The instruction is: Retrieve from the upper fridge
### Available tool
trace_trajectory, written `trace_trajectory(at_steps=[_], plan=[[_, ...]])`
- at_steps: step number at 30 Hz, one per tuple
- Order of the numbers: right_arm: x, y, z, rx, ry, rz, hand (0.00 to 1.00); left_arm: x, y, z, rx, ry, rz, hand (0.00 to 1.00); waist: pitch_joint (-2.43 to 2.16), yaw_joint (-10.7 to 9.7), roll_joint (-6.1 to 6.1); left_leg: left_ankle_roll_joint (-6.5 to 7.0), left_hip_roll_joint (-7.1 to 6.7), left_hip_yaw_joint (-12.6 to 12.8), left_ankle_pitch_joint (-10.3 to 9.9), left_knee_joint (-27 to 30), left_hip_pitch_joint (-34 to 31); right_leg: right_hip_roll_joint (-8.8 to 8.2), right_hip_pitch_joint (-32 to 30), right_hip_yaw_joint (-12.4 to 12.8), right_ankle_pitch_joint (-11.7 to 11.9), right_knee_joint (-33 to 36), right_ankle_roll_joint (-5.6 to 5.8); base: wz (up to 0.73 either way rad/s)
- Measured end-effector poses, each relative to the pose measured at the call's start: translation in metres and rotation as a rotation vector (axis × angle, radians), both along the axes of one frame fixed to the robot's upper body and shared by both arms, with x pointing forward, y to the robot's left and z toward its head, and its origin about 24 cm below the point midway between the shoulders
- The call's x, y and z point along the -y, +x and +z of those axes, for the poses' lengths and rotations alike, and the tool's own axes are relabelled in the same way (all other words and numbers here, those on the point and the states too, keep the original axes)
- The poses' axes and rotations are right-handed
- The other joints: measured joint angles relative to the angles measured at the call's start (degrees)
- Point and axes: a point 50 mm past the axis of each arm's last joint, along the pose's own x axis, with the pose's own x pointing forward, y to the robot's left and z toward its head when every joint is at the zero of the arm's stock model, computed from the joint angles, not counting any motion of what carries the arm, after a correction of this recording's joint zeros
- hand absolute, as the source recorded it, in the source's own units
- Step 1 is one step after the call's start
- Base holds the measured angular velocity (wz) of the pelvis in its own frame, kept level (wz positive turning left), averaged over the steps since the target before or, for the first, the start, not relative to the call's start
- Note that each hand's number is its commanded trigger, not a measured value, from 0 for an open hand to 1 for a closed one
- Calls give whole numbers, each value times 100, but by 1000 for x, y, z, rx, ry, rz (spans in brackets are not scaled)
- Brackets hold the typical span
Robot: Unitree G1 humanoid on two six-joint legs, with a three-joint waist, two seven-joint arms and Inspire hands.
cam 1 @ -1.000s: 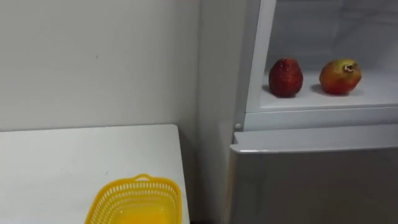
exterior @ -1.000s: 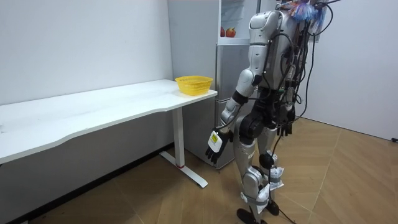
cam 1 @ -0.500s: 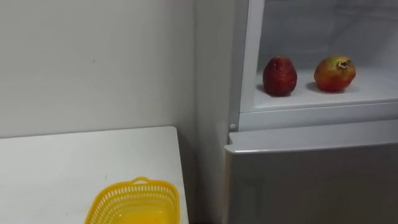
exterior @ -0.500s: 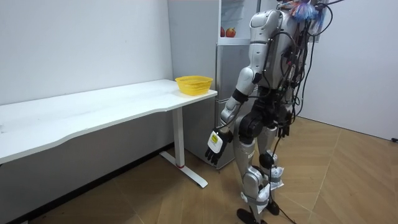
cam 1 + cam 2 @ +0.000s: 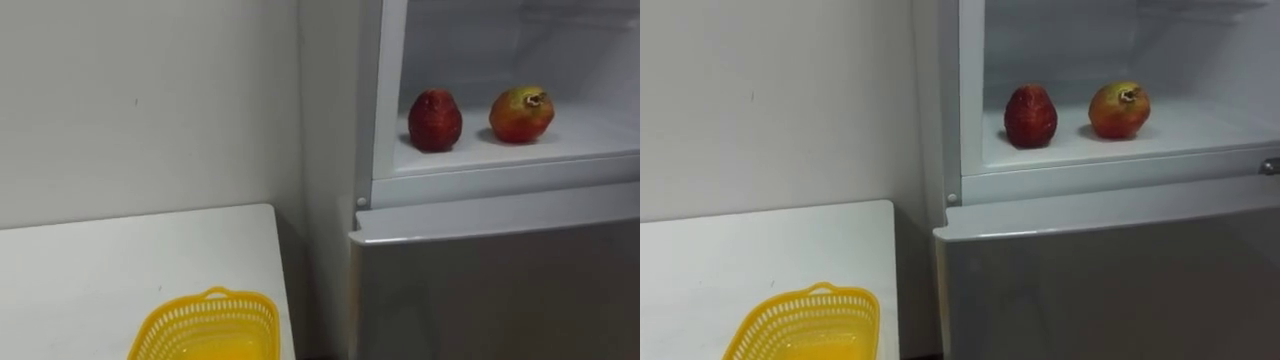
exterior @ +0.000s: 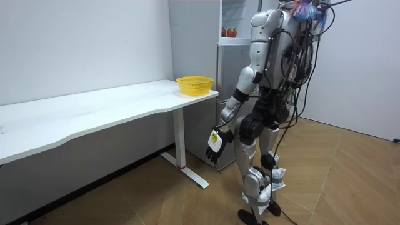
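Note:
The upper fridge compartment [image 5: 560, 142] stands open. On its white shelf a dark red fruit [image 5: 435, 120] sits to the left of a red-yellow pomegranate [image 5: 521, 114], a small gap between them. In the room view I stand close to the fridge [image 6: 226, 62], facing it. My left hand [image 6: 214, 145] hangs low by my thigh, fingers relaxed and holding nothing. Both fruits also show in the right eye view, the dark red fruit [image 5: 1030, 116] and the pomegranate [image 5: 1118, 110].
A yellow plastic basket [image 5: 205, 325] sits on the white table [image 5: 120, 265] at its end beside the fridge. The lower fridge door [image 5: 500, 290] is closed below the open shelf. A pale wall runs behind the table. Wooden floor lies around me.
The eye view has shifted, so the fridge, fruits and basket sit further left in the picture: the camera's own move. My left hand still hangs at my side.

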Motion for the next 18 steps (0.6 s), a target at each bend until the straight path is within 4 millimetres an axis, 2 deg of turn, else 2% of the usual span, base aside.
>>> trace_trajectory(at_steps=[4, 6, 10, 12, 15, 18], plan=[[-7, 30, 24, 226, -1, 5, 0, 0, -3, 1, 17, 4, -1, 0, 0, -80, 9, 0, 1, 19, 0, 0, -41, -3, -45, -10, 0, 11, 1, 0], [-12, 45, 48, 371, 13, 8, 0, 0, -1, 2, 38, 6, -8, 0, -9, -100, 24, 0, 4, 39, 1, 3, -120, 3, -191, 39, 7, 46, -1, -9], [-18, 58, 88, 576, -6, 47, 0, -1, -3, 2, 48, 24, -3, 0, -8, -190, 18, 0, 2, 46, 1, 34, -177, 5, -216, 54, 13, 11, 0, -2], [-24, 68, 119, 730, -16, 89, 0, -3, -8, 2, 51, 36, 2, 0, -7, -279, 24, 0, 4, 95, 2, 35, -178, 13, -244, 113, 14, 16, 0, -14], [-31, 80, 148, 878, -33, 121, 0, -3, -12, 1, 49, 41, -5, 0, -4, -236, 29, -1, 29, 277, 2, 32, -180, 55, -289, 265, 63, 13, 0, -28], [-41, 86, 175, 1016, -28, 164, 0, -7, -13, 1, 50, 50, -27, 0, 2, -258, 36, -1, 43, 331, 1, 30, -193, 74, -296, 298, 88, -3, -8, -10]])
